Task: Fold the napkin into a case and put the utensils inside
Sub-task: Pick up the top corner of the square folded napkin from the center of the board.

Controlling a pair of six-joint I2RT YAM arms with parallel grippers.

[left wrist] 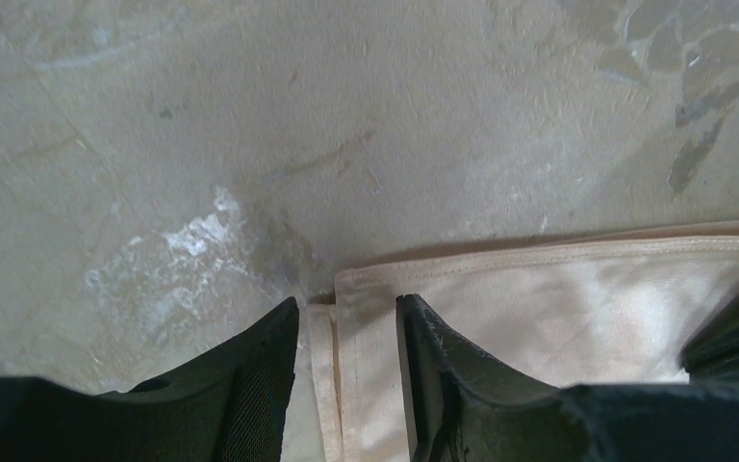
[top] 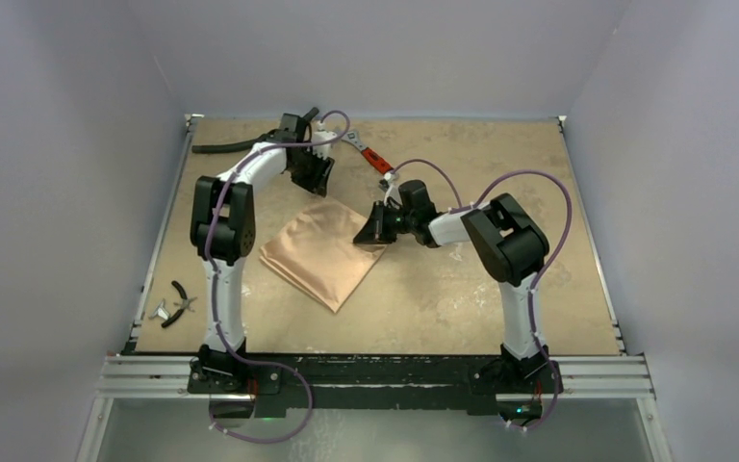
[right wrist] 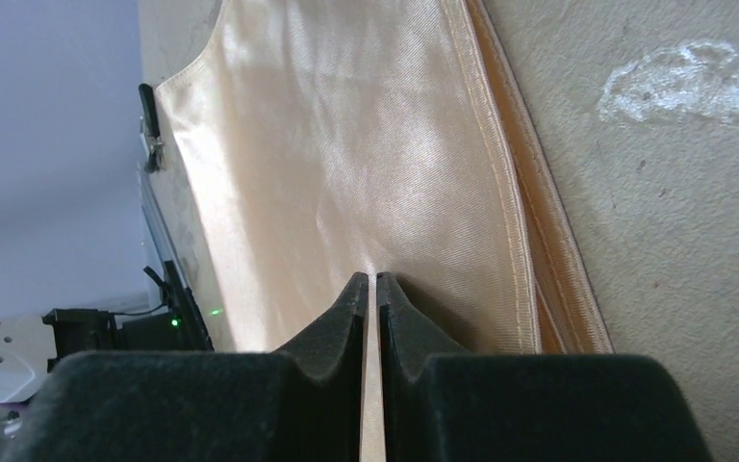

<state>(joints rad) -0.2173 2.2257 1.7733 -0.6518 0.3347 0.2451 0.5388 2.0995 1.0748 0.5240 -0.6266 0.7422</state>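
Folded napkin, left fingers apart astride its corner (not gripping), right fingers shut, resting on it

Even bright light, soft shadows, glare on napkin.

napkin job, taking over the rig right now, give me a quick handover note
Left gripper: open, fingers either side of the far corner hem of the peach-orange cloth napkin, not gripping.
Right gripper: shut, tips resting on the napkin near its right corner, no fold pinched.
Napkin: mid-table, folded flat in layers, roughly a diamond.
Utensils: none in or on the cloth. The small dark-and-metal pieces at the left edge of the beige table may be them, but they are too small to tell.
Done: first folds.
Left: finish the case, put the utensils inside.
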